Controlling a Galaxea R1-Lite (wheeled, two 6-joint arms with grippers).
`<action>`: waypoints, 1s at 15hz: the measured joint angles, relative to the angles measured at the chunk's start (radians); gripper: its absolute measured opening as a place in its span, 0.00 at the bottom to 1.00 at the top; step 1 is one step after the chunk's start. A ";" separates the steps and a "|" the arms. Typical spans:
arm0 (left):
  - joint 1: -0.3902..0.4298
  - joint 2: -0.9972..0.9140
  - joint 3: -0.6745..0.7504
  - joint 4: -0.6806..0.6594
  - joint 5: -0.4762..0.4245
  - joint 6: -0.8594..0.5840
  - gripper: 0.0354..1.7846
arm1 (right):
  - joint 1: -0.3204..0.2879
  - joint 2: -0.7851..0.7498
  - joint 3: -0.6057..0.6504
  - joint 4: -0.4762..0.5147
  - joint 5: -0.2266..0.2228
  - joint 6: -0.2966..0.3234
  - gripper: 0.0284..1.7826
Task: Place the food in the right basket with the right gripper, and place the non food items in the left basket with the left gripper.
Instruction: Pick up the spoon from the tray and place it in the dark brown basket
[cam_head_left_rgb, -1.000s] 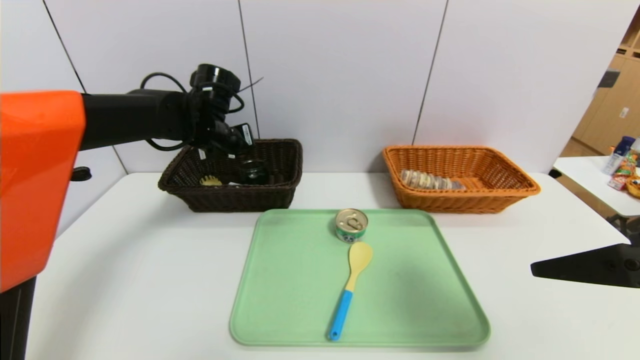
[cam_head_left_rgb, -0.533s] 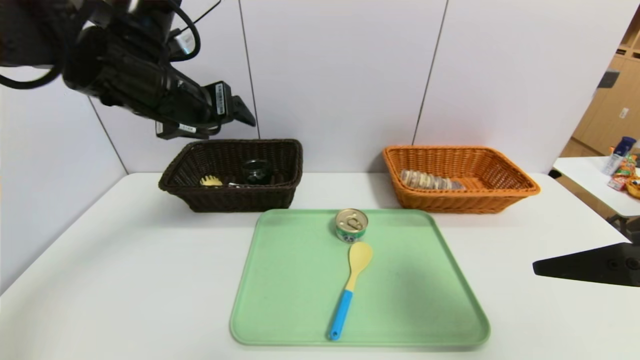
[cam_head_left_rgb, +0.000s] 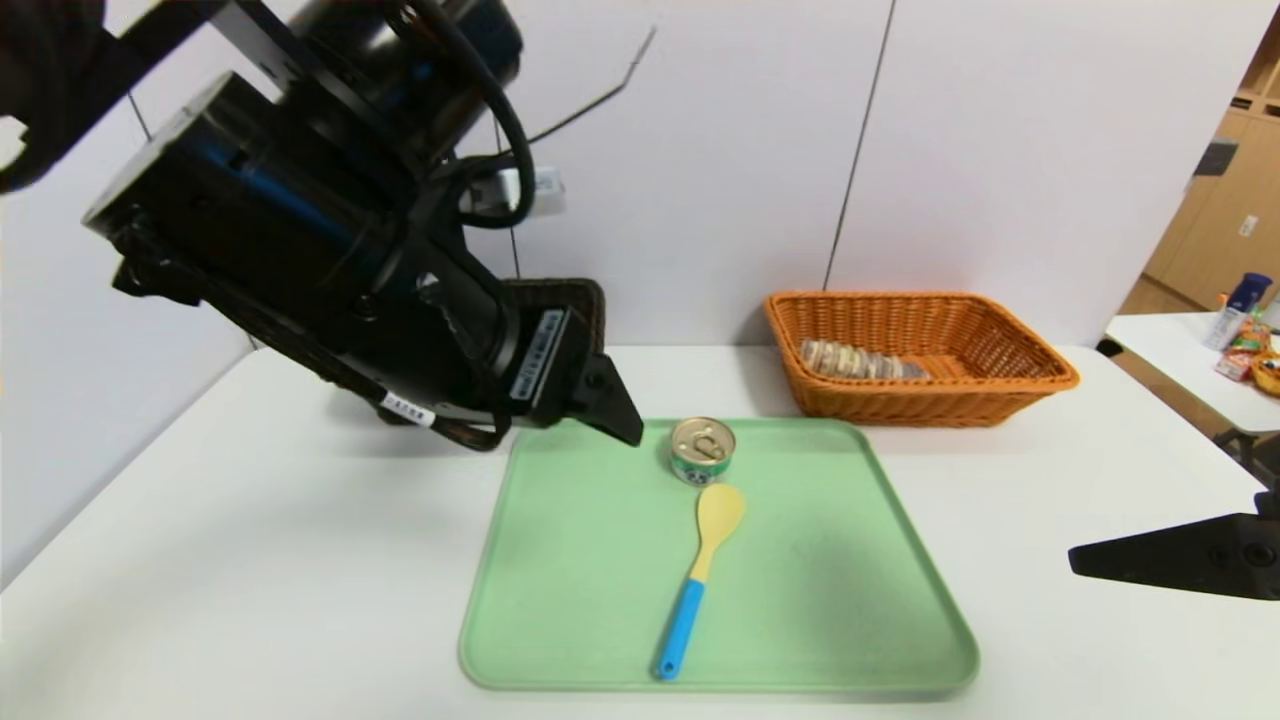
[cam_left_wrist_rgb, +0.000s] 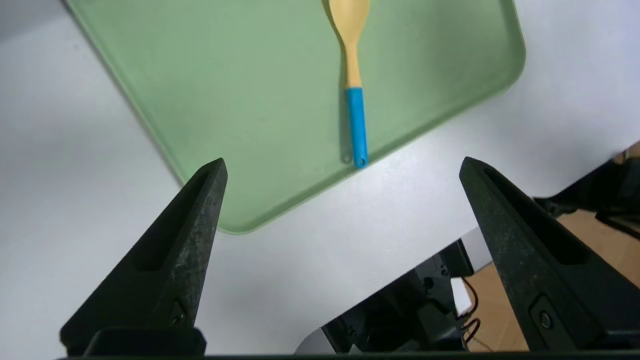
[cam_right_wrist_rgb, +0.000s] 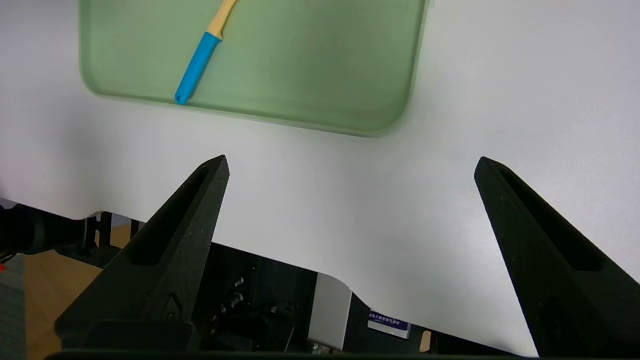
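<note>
Reaching for the spoon (cam_head_left_rgb: 697, 570) comes next, I judge: it lies low centre of the head view on the green tray (cam_head_left_rgb: 560, 600), bowl just below the tin (cam_head_left_rgb: 702, 450), blue handle toward the bottom edge, long axis near vertical. My left gripper (cam_left_wrist_rgb: 342, 167) hangs above, fingers apart; my right gripper (cam_right_wrist_rgb: 350, 165) idles wide at lower right

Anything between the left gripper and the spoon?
Nothing visible. The left gripper is open and empty above the table's near side, and the spoon lies on the tray. The tin sits just past the spoon's bowl, clear of the blue handle.
</note>
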 joint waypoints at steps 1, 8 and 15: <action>-0.032 0.019 -0.001 0.025 0.000 0.018 0.92 | 0.000 -0.001 0.004 0.000 0.001 0.000 0.95; -0.126 0.202 -0.023 0.041 0.001 0.131 0.94 | 0.001 0.005 0.016 -0.001 0.003 -0.002 0.95; -0.135 0.366 -0.029 -0.087 0.041 0.142 0.94 | 0.001 0.005 0.039 -0.003 0.005 -0.002 0.95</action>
